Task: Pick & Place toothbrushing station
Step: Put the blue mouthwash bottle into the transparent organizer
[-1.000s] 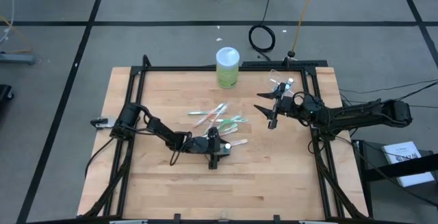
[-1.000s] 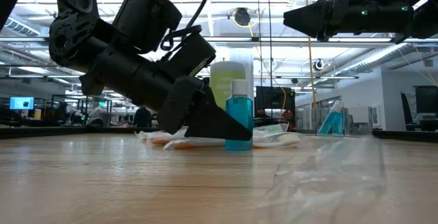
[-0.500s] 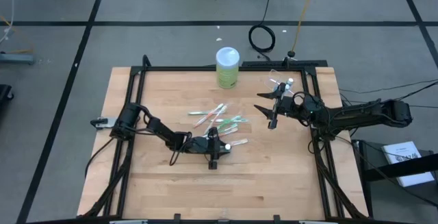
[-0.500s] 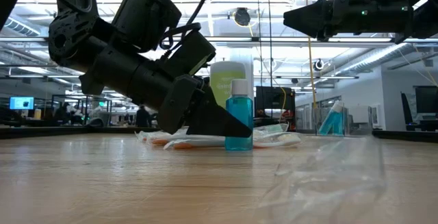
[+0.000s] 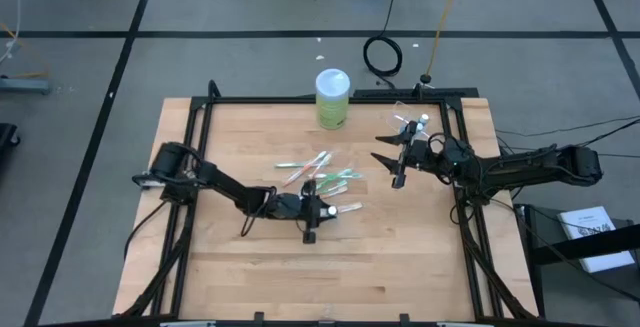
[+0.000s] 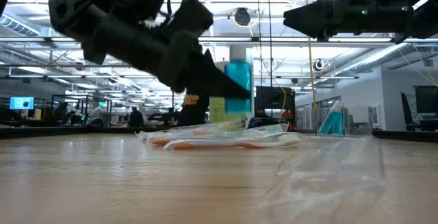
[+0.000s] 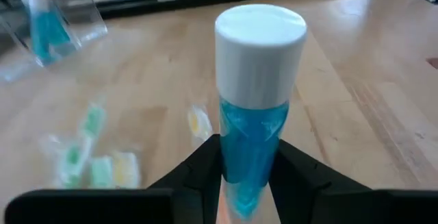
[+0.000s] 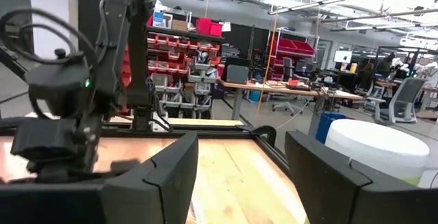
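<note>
Left gripper [image 5: 312, 210] clamped on a teal white-capped tube [image 7: 256, 107], raised clear of the wooden table [image 5: 220, 267] near mid-table, as the low view shows [image 6: 236, 83]. Just beyond the gripper, a loose scatter of green-white and pink-white toothbrushes [image 5: 322, 170] lying flat on the boards. Behind them, at the far edge, a lime-green white-lidded cylinder [image 5: 332, 99] standing upright, partly hidden by the lifted tube in the low view. Further right, right gripper [image 5: 395, 157] hanging above the table with fingers spread wide, holding nothing. Beside it near the far right corner, a clear plastic cup [image 5: 410, 119] with a second teal tube [image 6: 332, 120] leaning inside
</note>
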Controlling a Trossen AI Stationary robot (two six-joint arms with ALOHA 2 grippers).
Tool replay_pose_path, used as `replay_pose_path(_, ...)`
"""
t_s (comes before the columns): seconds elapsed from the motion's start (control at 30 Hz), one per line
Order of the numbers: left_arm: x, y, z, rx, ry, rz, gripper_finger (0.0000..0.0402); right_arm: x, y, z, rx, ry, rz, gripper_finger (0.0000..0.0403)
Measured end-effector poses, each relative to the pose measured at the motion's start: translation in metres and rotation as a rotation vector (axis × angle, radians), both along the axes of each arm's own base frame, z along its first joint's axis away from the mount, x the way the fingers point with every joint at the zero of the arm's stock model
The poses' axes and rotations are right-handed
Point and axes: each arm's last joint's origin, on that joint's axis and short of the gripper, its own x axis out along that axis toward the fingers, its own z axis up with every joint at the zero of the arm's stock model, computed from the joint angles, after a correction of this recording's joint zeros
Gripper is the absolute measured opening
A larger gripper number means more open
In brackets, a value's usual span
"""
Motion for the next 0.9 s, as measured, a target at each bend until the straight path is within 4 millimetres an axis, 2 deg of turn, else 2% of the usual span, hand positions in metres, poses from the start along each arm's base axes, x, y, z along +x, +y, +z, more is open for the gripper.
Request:
replay_pose_path(0.17, -0.004, 0.024, 0.016, 0.127, 0.058, 0.061, 0.0108, 0.0, 0.0, 0.001, -0.002, -0.007, -0.003, 0.021)
replay_pose_path(0.33, -0.004, 0.056, 0.022, 0.126, 0.075, 0.112, 0.0108, 0.0, 0.0, 0.001, -0.002, -0.012, -0.003, 0.021)
replay_pose_path(0.53, -0.002, 0.093, 0.026, 0.047, 0.059, 0.126, 0.0108, 0.001, 0.0, -0.003, 0.006, 0.035, -0.003, 0.021)
replay_pose_path(0.7, 0.012, 0.117, 0.043, 0.029, 0.111, 0.12, 0.0108, 0.001, -0.001, -0.008, 0.014, 0.079, -0.007, 0.021)
replay_pose_path(0.9, 0.037, 0.135, 0.078, 0.069, 0.018, 0.01, 0.0108, 0.013, -0.006, -0.007, 0.046, 0.177, -0.022, 0.021)
